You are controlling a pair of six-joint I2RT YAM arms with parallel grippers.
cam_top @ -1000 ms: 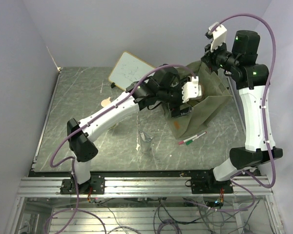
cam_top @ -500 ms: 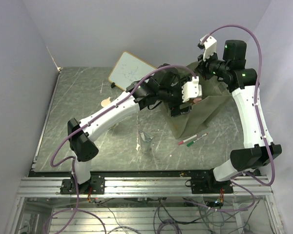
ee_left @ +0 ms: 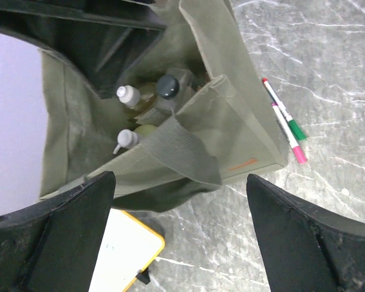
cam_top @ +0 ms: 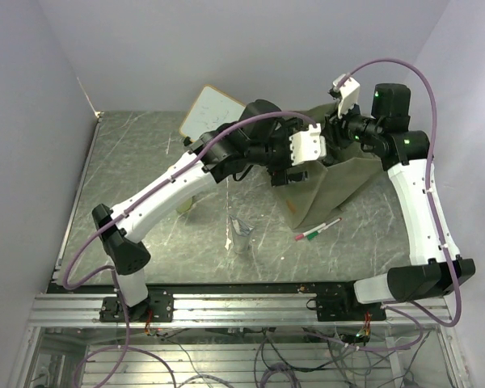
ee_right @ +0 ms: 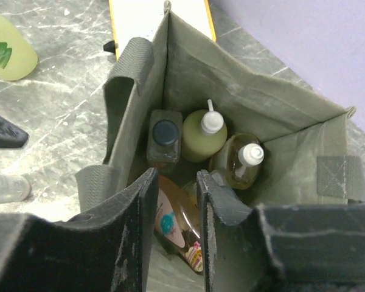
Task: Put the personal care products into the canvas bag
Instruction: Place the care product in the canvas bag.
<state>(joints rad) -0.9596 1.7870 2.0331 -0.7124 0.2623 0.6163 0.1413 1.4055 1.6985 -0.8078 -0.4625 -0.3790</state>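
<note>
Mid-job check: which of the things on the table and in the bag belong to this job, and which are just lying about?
Job:
- canvas bag
- in it: black-capped glass bottle, yellow-green pump bottle, amber bottle, orange-pink bottle
- out on the table: pale-green bottle, clear item

Lying about:
- marker pens
- whiteboard

The right gripper (ee_right: 174, 201) is sinking toward 7 o'clock, from high beyond the canvas bag (cam_top: 339, 182) down to its open mouth, its arm leaning in over the table. The left gripper (cam_top: 291, 174) is easing back toward 10 o'clock, while the left arm's elbow is swinging out toward 9 o'clock.
</note>
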